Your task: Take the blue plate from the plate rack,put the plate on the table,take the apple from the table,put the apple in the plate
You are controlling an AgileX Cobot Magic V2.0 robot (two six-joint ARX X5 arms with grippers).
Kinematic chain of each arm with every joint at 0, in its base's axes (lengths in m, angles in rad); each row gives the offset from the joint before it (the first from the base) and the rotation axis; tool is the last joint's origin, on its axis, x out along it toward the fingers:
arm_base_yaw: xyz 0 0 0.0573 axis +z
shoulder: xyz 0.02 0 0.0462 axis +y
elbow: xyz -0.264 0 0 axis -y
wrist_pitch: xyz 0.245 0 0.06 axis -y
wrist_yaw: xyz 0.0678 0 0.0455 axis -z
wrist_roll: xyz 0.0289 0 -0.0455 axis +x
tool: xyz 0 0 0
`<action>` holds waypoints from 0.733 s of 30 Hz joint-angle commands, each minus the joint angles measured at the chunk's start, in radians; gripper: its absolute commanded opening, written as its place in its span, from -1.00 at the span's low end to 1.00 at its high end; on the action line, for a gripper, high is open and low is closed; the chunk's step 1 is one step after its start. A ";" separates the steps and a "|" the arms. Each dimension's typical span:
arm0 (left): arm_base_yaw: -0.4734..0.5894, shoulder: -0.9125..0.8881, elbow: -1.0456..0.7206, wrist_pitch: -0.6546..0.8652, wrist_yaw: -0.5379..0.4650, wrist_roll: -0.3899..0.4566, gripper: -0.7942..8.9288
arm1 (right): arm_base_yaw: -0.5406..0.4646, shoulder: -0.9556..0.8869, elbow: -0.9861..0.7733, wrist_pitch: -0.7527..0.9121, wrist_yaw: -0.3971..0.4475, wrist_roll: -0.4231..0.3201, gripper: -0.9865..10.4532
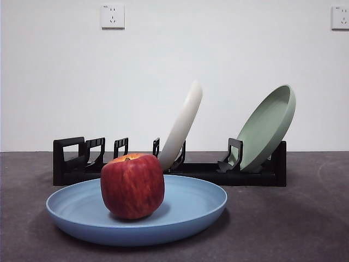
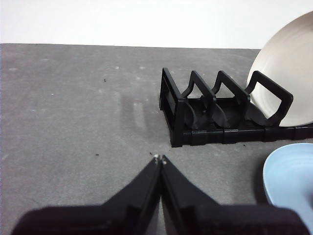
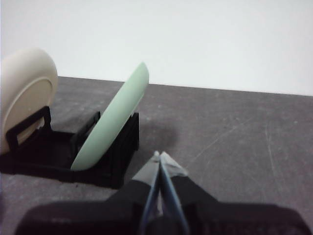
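The blue plate (image 1: 185, 210) lies flat on the dark grey table (image 1: 294, 218) in front of the plate rack (image 1: 256, 173). The red apple (image 1: 132, 186) stands on the plate, left of its middle. A slice of the blue plate also shows in the left wrist view (image 2: 291, 176), beside the rack's loop end (image 2: 171, 105). My left gripper (image 2: 160, 159) is shut and empty above bare table (image 2: 73, 112) near the rack's end. My right gripper (image 3: 159, 155) is shut and empty near the rack's other end (image 3: 120, 161). Neither gripper shows in the front view.
A cream-white plate (image 1: 182, 123) leans in the middle of the rack and a sage-green plate (image 1: 267, 128) leans at its right end. Both show in the wrist views, the cream-white plate (image 2: 288, 78) and the sage-green plate (image 3: 112, 122). A white wall (image 1: 163, 65) stands behind.
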State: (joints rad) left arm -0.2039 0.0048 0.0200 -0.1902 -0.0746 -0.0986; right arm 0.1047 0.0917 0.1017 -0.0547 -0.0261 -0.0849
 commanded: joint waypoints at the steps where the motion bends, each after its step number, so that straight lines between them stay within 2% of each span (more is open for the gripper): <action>1: 0.003 -0.002 -0.013 0.002 0.002 -0.007 -0.84 | -0.001 -0.032 -0.027 0.017 -0.001 0.016 -0.83; 9: 0.003 -0.002 -0.013 0.002 0.002 -0.007 -0.84 | -0.001 -0.091 -0.094 0.020 0.000 0.024 -0.83; 17: 0.003 -0.002 -0.013 0.002 0.002 -0.007 -0.84 | -0.001 -0.091 -0.096 -0.086 0.000 0.032 -0.83; 22: 0.003 -0.002 -0.013 0.002 0.002 -0.007 -0.84 | 0.000 -0.090 -0.095 -0.127 -0.029 0.112 -0.83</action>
State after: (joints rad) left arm -0.2039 0.0048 0.0200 -0.1902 -0.0746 -0.0986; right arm 0.1047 0.0044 0.0170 -0.1749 -0.0425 -0.0227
